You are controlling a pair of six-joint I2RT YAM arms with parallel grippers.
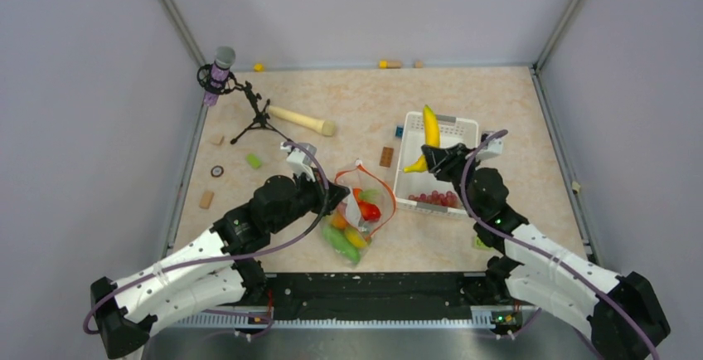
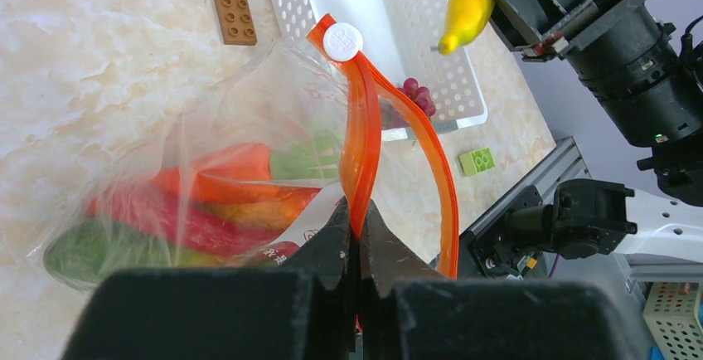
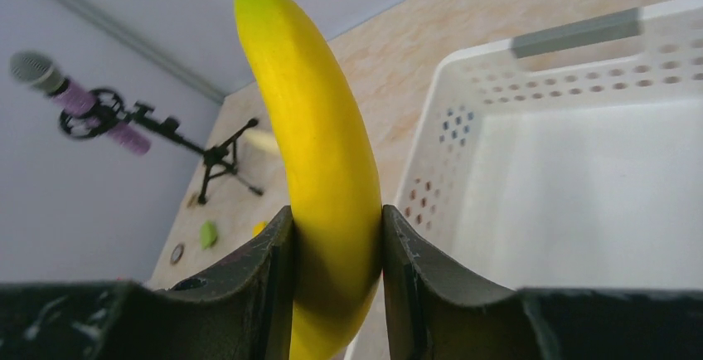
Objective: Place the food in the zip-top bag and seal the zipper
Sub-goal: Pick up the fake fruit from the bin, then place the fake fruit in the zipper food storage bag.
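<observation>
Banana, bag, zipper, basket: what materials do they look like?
Banana: likely moulded plastic; uniform yellow, smooth with a soft sheen.
Bag: thin clear plastic film; creased, glare streaks, food visible through it.
Zipper: stiffer orange plastic strip, apparently slightly translucent.
Basket: rigid white plastic, matte, judging by its moulded perforations.

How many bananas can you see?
1: the banana is pinched in the right gripper, by the basket. The bag is cluttered, so another could be hidden inside.
</observation>
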